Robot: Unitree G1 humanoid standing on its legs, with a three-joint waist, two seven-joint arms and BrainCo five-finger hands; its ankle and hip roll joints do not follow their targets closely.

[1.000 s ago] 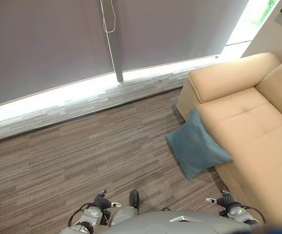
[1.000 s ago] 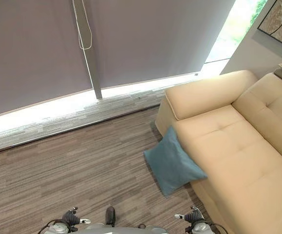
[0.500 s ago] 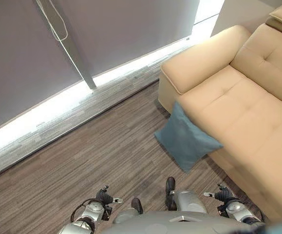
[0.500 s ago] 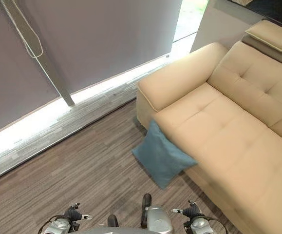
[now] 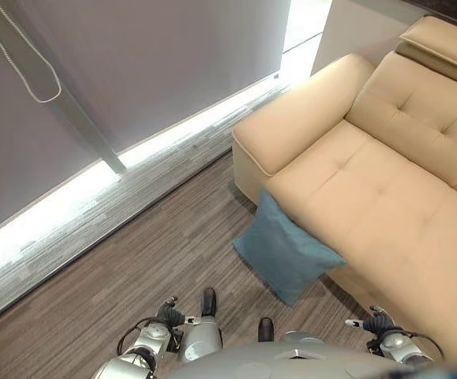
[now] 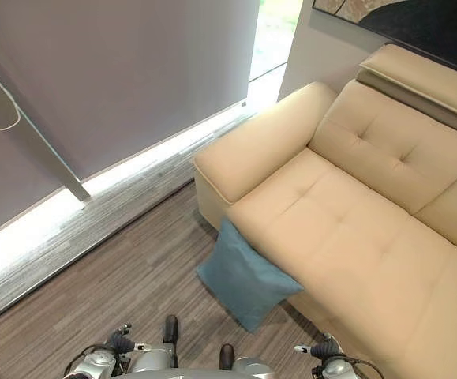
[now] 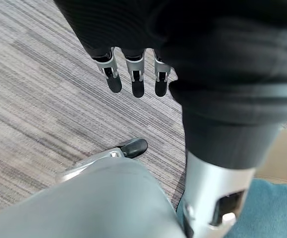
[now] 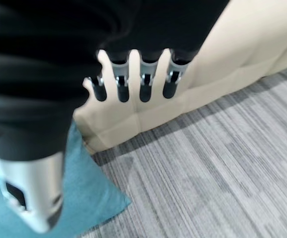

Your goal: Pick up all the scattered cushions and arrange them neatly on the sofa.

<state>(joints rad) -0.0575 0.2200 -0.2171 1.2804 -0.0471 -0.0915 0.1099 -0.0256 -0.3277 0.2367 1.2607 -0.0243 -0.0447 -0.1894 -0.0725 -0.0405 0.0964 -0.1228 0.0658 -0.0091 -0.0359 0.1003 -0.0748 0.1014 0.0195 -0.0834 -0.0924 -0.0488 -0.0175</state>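
A teal cushion (image 5: pixel 286 251) stands on the floor, leaning against the front of the beige sofa (image 5: pixel 370 181) near its left armrest (image 6: pixel 252 150). My left hand (image 5: pixel 167 316) hangs low at my side, well left of the cushion, with its fingers (image 7: pixel 133 79) straight and holding nothing. My right hand (image 5: pixel 378 322) hangs close to the sofa's front, a little right of the cushion, and its fingers (image 8: pixel 143 84) are also straight and empty. The left wrist view catches a corner of the cushion (image 7: pixel 272 208), and the right wrist view shows the cushion (image 8: pixel 84 198) on the floor beside the sofa's base (image 8: pixel 222 69).
Grey-brown striped carpet (image 5: pixel 133 253) lies between me and the cushion. A grey roller blind (image 5: pixel 149 55) with a bead cord (image 5: pixel 23 79) covers the window behind, above a bright strip at floor level. A raised headrest (image 6: pixel 417 75) tops the sofa's back.
The camera has swung toward the sofa, so more of the seat and back shows. The cushion stays leaning on the sofa front, and both hands still hang empty.
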